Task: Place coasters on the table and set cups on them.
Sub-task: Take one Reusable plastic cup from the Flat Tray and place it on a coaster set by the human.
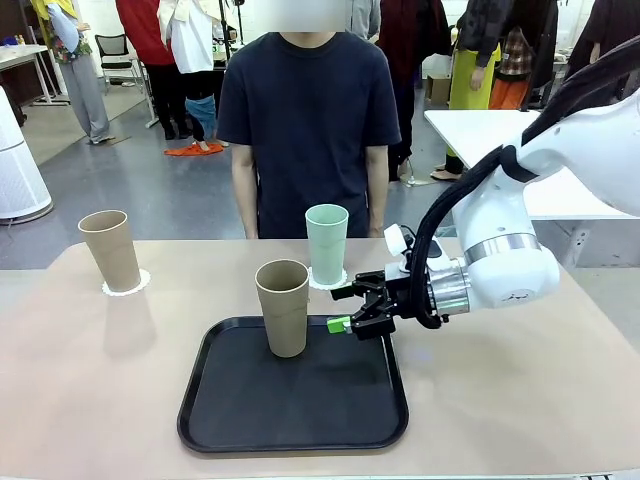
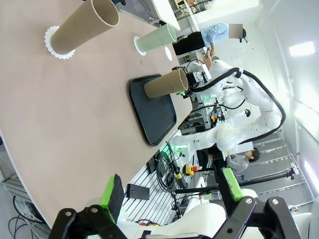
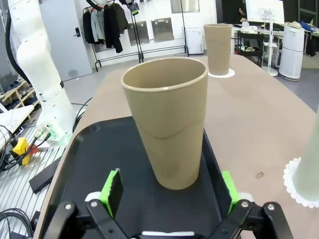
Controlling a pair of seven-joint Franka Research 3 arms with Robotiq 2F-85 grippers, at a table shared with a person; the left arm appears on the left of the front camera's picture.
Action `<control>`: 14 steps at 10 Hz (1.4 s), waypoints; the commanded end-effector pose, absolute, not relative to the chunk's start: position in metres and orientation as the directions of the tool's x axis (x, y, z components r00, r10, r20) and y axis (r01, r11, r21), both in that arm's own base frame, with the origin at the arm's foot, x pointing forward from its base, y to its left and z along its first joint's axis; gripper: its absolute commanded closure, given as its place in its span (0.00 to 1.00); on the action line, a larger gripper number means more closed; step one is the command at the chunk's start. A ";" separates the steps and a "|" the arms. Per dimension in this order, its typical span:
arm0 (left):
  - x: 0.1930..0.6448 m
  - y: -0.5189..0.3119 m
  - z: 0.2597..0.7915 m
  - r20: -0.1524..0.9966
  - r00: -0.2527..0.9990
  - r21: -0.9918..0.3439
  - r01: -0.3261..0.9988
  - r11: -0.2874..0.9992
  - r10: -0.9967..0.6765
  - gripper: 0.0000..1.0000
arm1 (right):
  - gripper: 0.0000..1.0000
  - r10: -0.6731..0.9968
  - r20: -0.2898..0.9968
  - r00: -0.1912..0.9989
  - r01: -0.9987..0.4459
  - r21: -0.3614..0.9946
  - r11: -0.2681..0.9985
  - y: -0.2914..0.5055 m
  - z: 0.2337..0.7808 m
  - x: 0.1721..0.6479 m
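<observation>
The big tan counter (image 1: 560,400) holds everything. A person in a dark shirt (image 1: 308,120) stands at its far side, and the counter edge hides the legs.

A black tray (image 1: 240,420) lies near the robot's side. One tan cup (image 1: 283,307) stands upright on the tray, with no disc under it.

The right arm (image 1: 510,250) comes in from the right. Its right end effector (image 1: 352,310) is spread wide and holds nothing. It is beside the tray cup, on the cup's right, and is not touching it. In the right wrist view the green pads (image 3: 113,188) sit on both sides of that cup with gaps between.

The mint cup (image 1: 326,244) stands on the counter behind the tray, on a white lacy coaster (image 1: 320,284). The cup hides most of that coaster.

The other tan cup (image 1: 110,250) stands far to the left on its own coaster (image 1: 138,285), partly hidden too.

In the left wrist view the left end effector (image 2: 172,191) hangs high above the counter, spread open and holding nothing.
</observation>
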State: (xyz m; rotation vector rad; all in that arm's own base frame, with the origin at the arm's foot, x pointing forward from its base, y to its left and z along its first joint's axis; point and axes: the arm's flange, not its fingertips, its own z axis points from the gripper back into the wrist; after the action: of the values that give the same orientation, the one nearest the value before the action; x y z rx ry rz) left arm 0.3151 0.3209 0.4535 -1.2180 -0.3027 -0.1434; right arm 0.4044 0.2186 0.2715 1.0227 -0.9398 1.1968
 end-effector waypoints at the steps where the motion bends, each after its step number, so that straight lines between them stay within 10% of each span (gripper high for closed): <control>1: 0.313 0.322 0.456 0.307 0.950 -0.901 0.272 0.337 0.053 0.00 | 0.00 0.273 0.952 0.137 -0.990 0.120 0.080 0.213 0.271 0.401; 14: 0.313 0.322 0.456 0.307 0.950 -0.901 0.272 0.337 0.053 0.00 | 0.00 0.242 0.970 0.032 -0.999 0.036 -0.013 0.244 0.240 0.417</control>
State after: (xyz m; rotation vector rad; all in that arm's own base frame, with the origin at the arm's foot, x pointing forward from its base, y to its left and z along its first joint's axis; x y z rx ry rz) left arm 0.3151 0.3209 0.4535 -1.2181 -0.3027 -0.1434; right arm 0.4126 0.2416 0.2452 1.0420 -0.9540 1.3022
